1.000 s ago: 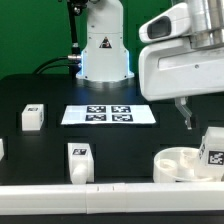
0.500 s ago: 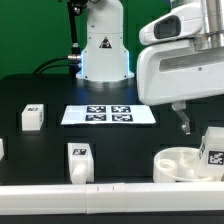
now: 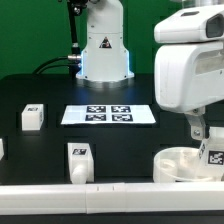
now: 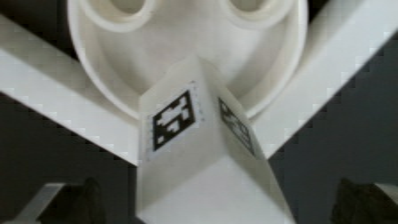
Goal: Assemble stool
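One white robot claw (image 3: 196, 130) hangs with its jaws spread wide, gripping nothing, just above the stool's round seat (image 3: 172, 166). A blocky tagged leg (image 3: 212, 152) stands at the seat's edge, on the exterior view's right of it, just beside the claw. The wrist view shows this leg centred under the claw with open gaps on both sides, and two recessed sockets (image 4: 125, 12) in the seat beyond it. Whether the leg's peg sits in a socket cannot be told. Well apart from the seat, toward the exterior view's left, a second leg (image 3: 80, 160) and a third leg (image 3: 32, 117) rest on the black tabletop (image 3: 130, 150). The marker board (image 3: 108, 114) lies farther back than the seat, toward that same side. A white rail (image 3: 60, 196) runs along the front, just beside the seat. The step in hand appears to be lining up to grasp the leg by the seat. The next move likely calls for lowering so the jaws straddle its flat sides, closing squarely, then turning it in place to screw it into the seat.
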